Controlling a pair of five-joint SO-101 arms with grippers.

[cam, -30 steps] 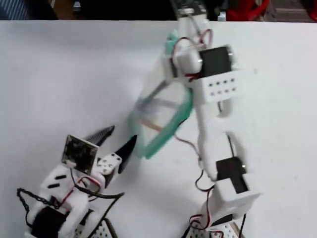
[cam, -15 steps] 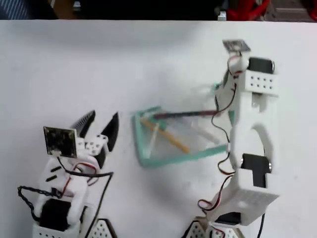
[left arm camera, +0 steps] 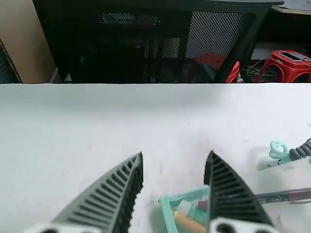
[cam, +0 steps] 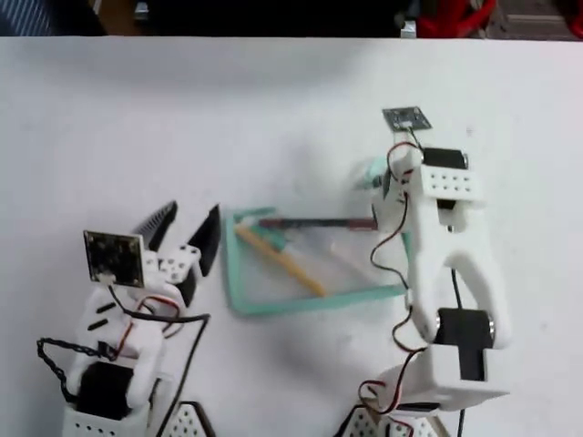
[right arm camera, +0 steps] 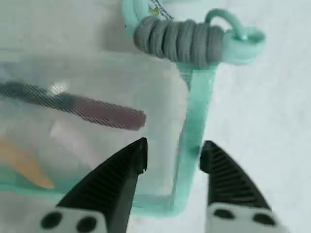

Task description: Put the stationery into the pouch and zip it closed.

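Straddling the 3 o'clock edge of the pouch (cam: pixel 310 300), the right end effector (right arm camera: pixel 173 148) is released, jaws apart. The left end effector (cam: pixel 191 214) hangs released too, at its 9 o'clock. Risk imo: clamping that edge instead of the grey-wrapped pull (right arm camera: pixel 180 36) just drags the unpinned pouch. It's clear, mint-edged, flat on the table (cam: pixel 109 109), pencil (cam: pixel 278 258) and pen (cam: pixel 310 221) inside.

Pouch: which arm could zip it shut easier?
Probably right. The right pincer hangs open over the pouch's edge, close to the teal loop. The left pincer sits open beside the pouch's other end.
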